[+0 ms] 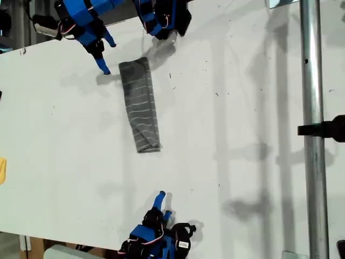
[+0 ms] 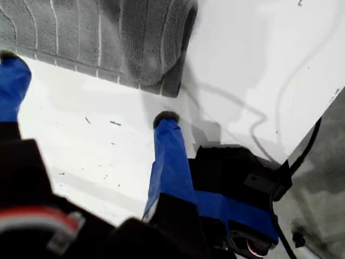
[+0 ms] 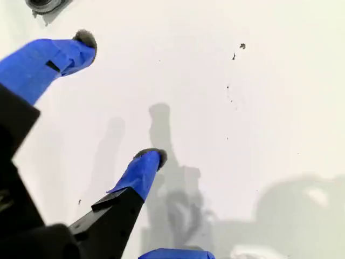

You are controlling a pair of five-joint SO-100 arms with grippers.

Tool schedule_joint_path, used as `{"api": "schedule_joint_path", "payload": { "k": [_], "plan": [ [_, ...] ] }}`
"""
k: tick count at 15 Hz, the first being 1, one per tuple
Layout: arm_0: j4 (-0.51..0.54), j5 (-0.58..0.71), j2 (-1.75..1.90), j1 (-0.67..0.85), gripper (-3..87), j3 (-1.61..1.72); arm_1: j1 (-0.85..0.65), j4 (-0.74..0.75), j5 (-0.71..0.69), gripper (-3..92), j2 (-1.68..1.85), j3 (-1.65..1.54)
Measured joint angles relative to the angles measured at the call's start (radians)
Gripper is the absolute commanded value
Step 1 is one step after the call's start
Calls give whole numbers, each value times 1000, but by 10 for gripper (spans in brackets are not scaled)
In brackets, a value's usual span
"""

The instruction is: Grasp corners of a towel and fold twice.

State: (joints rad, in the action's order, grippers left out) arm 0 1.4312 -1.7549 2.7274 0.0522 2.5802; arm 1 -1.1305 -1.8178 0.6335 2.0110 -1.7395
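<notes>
— Looking at the towel (image 1: 140,105), how much of the job would you call done?

— Most of it, I'd judge. It lies on the table (image 1: 242,162) as a long narrow strip, stripes running across it and layered edges at one end. That shape fits two folds. What's left, at most, is tidying the slightly bulged end toward the exterior view's bottom.

— Where does it sit?

— Left of centre in the exterior view, running from near the top edge down toward the middle, tilted a little.

— And the arms?

— My first gripper (image 2: 89,102) hangs low over the table just beside the strip's top end, on the exterior view's left of it. Its jaws are spread wide and hold nothing; one fingertip (image 2: 167,117) is close to the towel's corner (image 2: 173,89) but apart from it.

— The other one?

— My second gripper (image 3: 118,100) is also spread wide and empty, with only bare table under it. It is probably the arm at the exterior view's bottom edge, well apart from the towel.
</notes>
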Motion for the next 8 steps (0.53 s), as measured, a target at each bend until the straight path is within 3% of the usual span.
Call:
{"api": "schedule_joint_path", "payload": {
  "k": [8],
  "plan": [
    [-2, 8, 15, -29, 360, 12, 12, 588, 0, 447, -141, -514]
  ]
}}
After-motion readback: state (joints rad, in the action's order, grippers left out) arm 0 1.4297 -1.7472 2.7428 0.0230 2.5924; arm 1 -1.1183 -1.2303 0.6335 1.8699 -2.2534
